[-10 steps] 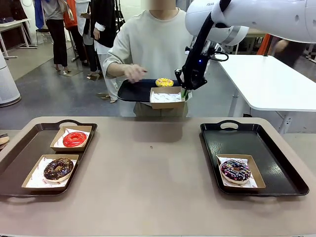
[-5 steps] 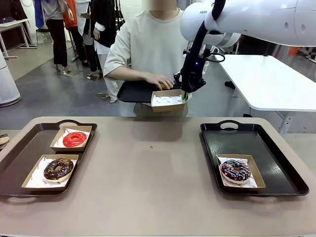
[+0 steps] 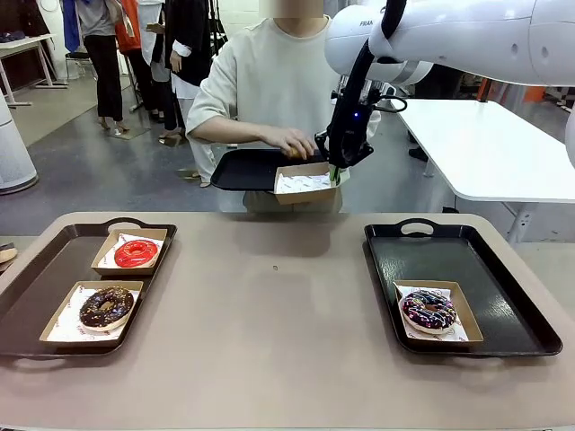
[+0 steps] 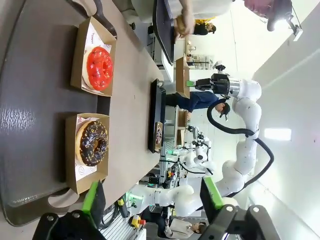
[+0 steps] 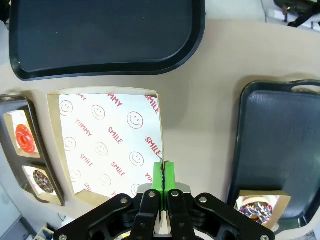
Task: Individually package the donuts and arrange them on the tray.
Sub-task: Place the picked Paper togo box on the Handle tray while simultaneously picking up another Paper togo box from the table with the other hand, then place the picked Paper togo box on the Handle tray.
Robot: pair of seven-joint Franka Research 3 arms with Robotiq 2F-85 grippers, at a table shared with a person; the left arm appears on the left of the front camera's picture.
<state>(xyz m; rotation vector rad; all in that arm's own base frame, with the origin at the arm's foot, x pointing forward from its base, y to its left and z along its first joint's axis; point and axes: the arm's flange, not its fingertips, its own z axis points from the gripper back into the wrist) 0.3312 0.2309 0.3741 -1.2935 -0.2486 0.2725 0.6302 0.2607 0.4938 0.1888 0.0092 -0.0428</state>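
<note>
On the left of the tabletop (image 3: 287,332) a dark tray (image 3: 36,287) is laid, and two cardboard boxes are set in it. The red donut (image 3: 136,253) is held in the farther box (image 3: 131,250), and the chocolate donut (image 3: 106,307) with sprinkles in the nearer box (image 3: 90,313); the two boxes are just beside each other. In the left wrist view the left gripper (image 4: 150,197) is seen above this tray, its jaws spread wide with nothing between them.

Beyond the far edge, at the middle, a black tray (image 3: 247,168) is held by a person. The person's hand (image 3: 289,142) is cupped over a yellow donut (image 3: 296,154), of which only a sliver is seen, above that tray. Just beside the hand, an empty paper-lined box (image 3: 307,181) is carried in the air by the right gripper (image 3: 335,169); its jaws are clamped on the box's right wall, as the right wrist view shows at the pads (image 5: 158,175).

On the right of the tabletop a second dark tray (image 3: 503,296) is laid. The purple donut (image 3: 429,311) with coloured sprinkles sits in a box (image 3: 437,313) near the tray's front.
</note>
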